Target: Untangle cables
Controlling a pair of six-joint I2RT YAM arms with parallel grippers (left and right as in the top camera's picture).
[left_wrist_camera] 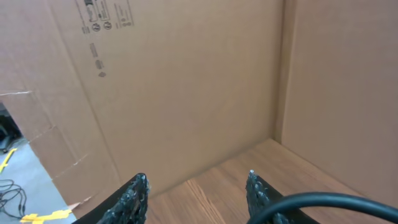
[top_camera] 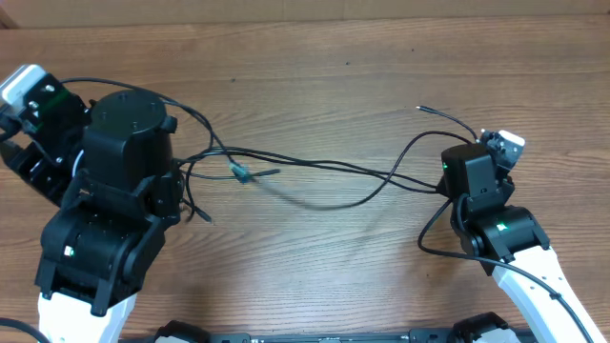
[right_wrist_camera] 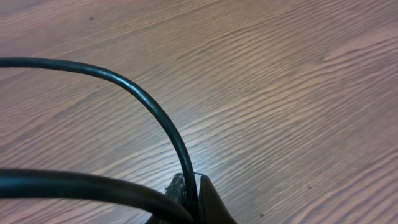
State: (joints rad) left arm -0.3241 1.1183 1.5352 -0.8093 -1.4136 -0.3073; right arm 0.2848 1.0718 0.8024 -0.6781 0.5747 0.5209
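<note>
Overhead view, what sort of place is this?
Probably a robot test cell or lab bench: a wood-grain table backed by cardboard walls, with thin black cables strung between the left arm and right arm.

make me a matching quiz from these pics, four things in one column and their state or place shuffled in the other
1 left pincer
2 right pincer
3 bluish plug
4 cardboard wall

a shut on a black cable
b upright, brown
c open, empty
d dangling in the air

Pairs: 1-c, 2-a, 3-d, 4-b
</note>
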